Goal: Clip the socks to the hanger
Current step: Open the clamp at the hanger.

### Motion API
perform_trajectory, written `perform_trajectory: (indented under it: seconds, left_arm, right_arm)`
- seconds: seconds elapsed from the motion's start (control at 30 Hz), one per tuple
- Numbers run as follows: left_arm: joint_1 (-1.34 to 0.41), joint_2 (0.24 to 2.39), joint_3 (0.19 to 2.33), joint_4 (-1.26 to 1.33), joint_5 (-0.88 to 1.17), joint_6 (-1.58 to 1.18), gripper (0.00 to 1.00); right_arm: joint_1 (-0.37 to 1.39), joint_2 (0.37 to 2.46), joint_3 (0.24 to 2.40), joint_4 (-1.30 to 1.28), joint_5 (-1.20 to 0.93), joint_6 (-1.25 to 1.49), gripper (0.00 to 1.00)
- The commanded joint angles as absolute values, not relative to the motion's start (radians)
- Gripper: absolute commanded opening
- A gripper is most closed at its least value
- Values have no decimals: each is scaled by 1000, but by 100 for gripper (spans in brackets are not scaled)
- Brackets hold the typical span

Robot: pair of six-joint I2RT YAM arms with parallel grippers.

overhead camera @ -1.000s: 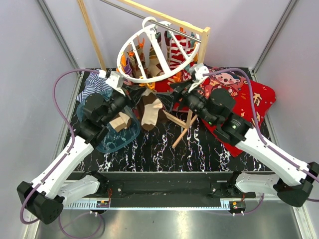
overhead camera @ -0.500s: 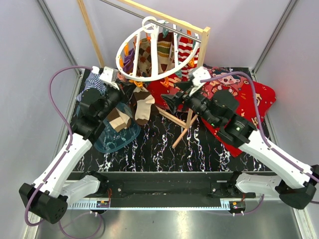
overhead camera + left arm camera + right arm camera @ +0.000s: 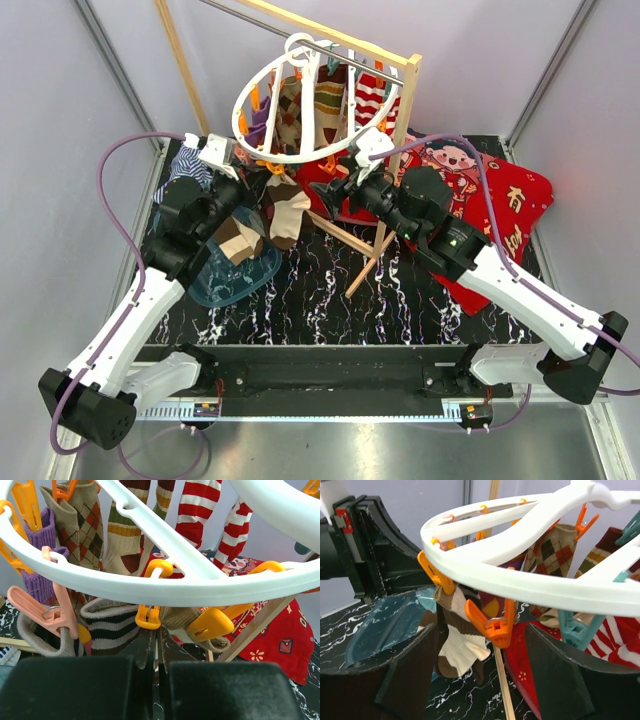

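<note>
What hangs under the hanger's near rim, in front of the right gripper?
Under the hanger rim hang an orange clip pinching a brown-and-cream sock, a second orange clip beside it, and a teal clip. The rim covers where the clips attach.

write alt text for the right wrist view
An orange clip dangles from the round white hanger, framed between the right gripper's open fingers. Left of it a brown and cream sock hangs from another orange clip; an argyle sock and a red-white striped sock hang farther right.
</note>
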State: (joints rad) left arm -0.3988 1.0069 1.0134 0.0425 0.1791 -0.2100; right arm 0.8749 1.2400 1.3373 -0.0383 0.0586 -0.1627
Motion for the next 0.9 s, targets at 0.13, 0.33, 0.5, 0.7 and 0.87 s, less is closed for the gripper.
perform_trajectory:
  seconds: [0.13, 0.33, 0.5, 0.7, 0.87]
  left_arm:
    - [-390, 1002, 1057, 61, 179, -202, 0]
    - [-390, 1003, 1057, 61, 187, -207, 0]
    - [-390, 1006, 1060, 57, 195, -207, 0]
    - [-388, 1005, 1069, 45, 187, -199, 0]
    - [-388, 1003, 1078, 35, 186, -193, 0]
  right_arm:
    - [847, 1262, 1382, 86, 28, -176, 75]
    - [845, 1275, 1393, 129, 17, -163, 71]
    - [845, 1284, 1402, 153, 17, -149, 67]
    - [845, 1293, 1419, 152, 18, -133, 55]
    - [847, 1295, 1422, 140, 17, -110, 44]
